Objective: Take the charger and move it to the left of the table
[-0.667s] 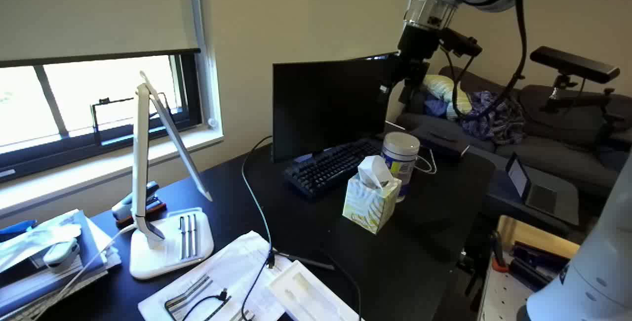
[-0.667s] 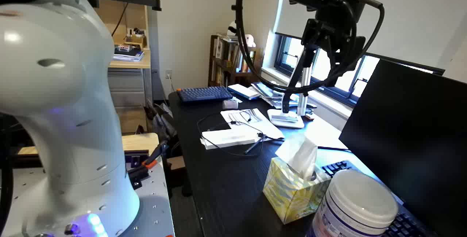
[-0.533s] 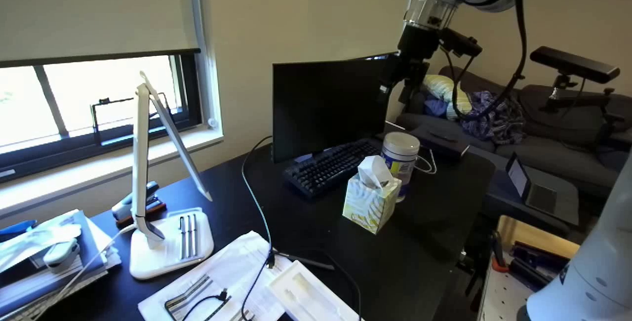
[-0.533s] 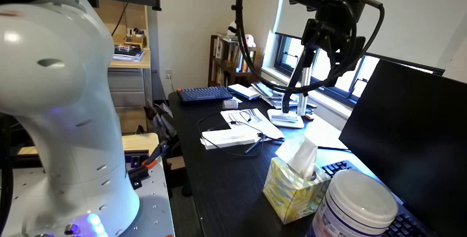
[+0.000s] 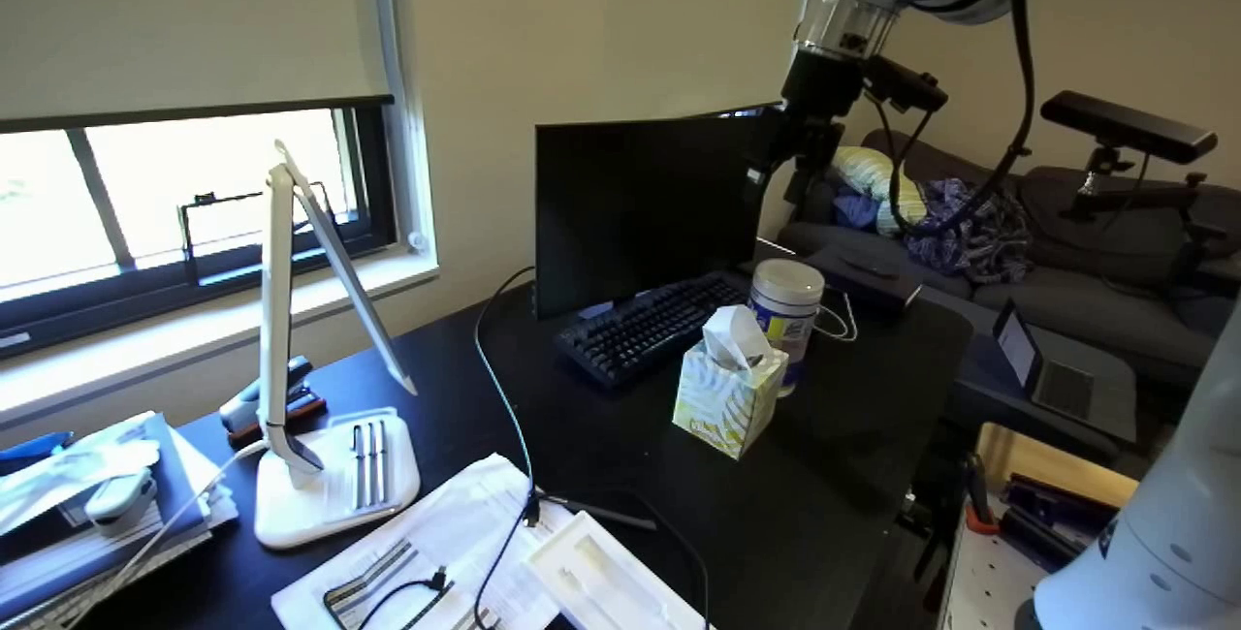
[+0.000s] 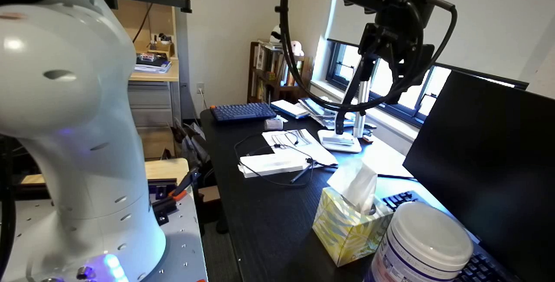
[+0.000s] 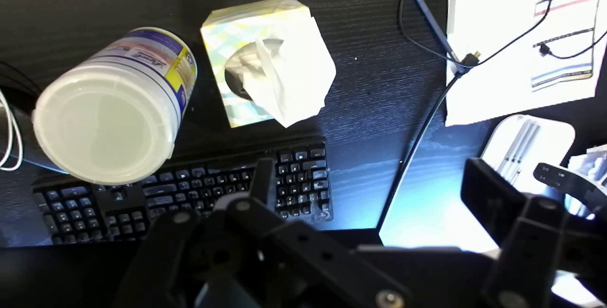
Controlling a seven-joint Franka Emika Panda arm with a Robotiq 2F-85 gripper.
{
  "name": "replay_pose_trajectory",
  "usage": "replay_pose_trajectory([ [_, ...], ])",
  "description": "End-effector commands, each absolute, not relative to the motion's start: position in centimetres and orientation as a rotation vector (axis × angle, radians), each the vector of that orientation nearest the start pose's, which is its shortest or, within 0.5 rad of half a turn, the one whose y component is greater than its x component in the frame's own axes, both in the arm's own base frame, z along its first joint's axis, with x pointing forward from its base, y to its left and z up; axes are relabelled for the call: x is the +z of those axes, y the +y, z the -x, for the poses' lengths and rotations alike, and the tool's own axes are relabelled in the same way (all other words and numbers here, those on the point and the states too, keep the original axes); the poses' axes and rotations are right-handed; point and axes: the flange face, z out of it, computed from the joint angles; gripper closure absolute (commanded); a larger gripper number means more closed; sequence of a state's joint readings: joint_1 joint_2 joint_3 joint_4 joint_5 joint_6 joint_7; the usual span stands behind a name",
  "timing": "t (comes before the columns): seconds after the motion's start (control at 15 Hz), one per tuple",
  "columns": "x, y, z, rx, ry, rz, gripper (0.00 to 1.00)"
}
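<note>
The charger is a thin white cord in loose loops. It lies on the black table [image 5: 601, 426] beyond the white tub in an exterior view, where one loop of the charger [image 5: 854, 326] shows to the right of the tub. In the wrist view the charger [image 7: 20, 149] shows at the left edge, partly out of frame. My gripper [image 5: 776, 182] hangs high in front of the monitor, well above the table and apart from the charger. In the wrist view the gripper [image 7: 377, 189] stands open, with nothing between its fingers.
A white-lidded tub [image 5: 787, 296] and a tissue box [image 5: 722, 402] stand near the charger. A black keyboard [image 5: 650, 325] lies before the monitor [image 5: 650, 213]. A white lamp [image 5: 276, 300], papers [image 5: 456, 504] and dark cables lie at the table's other end.
</note>
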State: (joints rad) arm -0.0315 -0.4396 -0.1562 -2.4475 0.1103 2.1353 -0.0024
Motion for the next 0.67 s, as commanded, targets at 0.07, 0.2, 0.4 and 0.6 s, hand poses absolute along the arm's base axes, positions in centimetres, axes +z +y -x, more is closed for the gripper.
replay_pose_trajectory([
  [0.07,50.3,-11.3,-42.2,-0.237,0.492,2.923,0.00],
  [0.2,52.0,-14.6,-41.9,-0.254,0.578,2.926,0.00],
  [0.4,53.2,-19.6,-40.9,-0.296,0.741,2.908,0.00],
  [0.6,52.4,-25.3,-40.6,-0.317,0.974,2.861,0.00],
])
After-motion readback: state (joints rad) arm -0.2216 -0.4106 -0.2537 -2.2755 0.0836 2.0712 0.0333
